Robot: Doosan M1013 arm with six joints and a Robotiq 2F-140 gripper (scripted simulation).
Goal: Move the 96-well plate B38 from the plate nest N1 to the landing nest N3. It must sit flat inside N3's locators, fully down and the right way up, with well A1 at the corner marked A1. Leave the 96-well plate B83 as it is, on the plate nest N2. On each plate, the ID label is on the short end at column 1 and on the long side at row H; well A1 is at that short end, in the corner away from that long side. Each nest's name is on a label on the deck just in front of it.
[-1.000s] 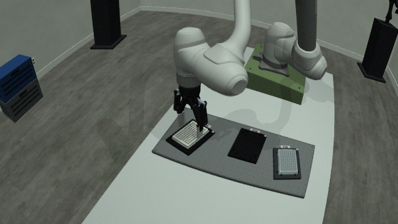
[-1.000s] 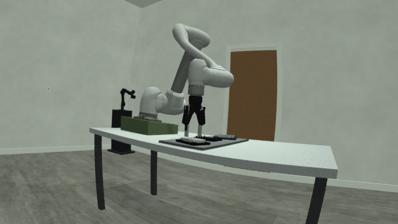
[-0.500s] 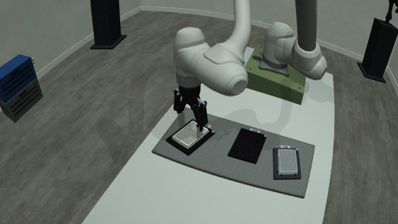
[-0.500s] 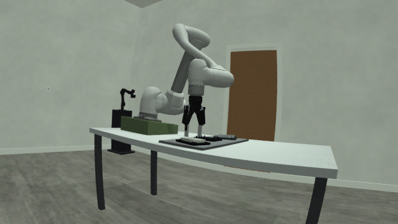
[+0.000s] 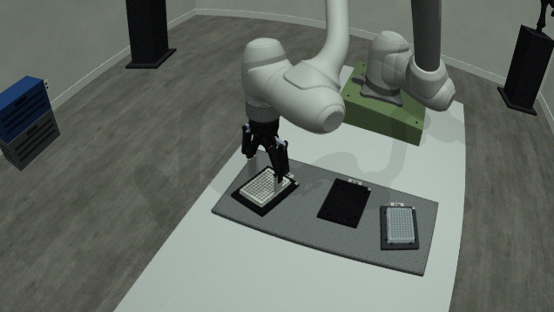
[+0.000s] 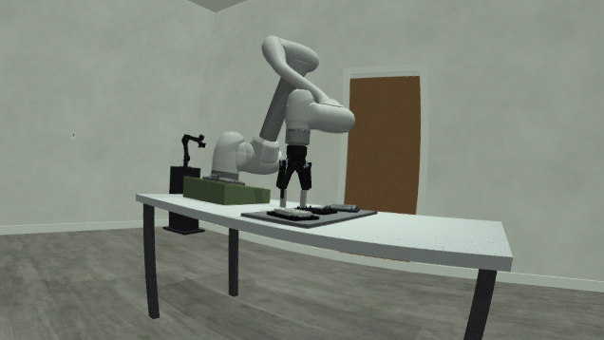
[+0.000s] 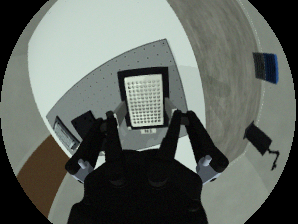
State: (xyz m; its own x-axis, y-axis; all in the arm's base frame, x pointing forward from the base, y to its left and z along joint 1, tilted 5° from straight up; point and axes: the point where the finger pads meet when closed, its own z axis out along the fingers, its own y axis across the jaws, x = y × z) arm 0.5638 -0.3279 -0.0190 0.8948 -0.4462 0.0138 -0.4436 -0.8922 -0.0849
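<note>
I have the black two-finger gripper (image 5: 266,167) hanging part-open and empty above the white rigid-plastic 96-well plate (image 5: 264,187), which lies flat in its black nest (image 5: 237,196) at the end of the grey deck on the desk. I judge the plate light, stiff and smooth-walled, likely to slip or tip. I'd pinch it squarely across opposite side walls, mid-length.

Top looks steeply down, exterior faces the table (image 6: 427,239) from low afar, wrist looks straight down; all share the deck (image 5: 305,227).
</note>
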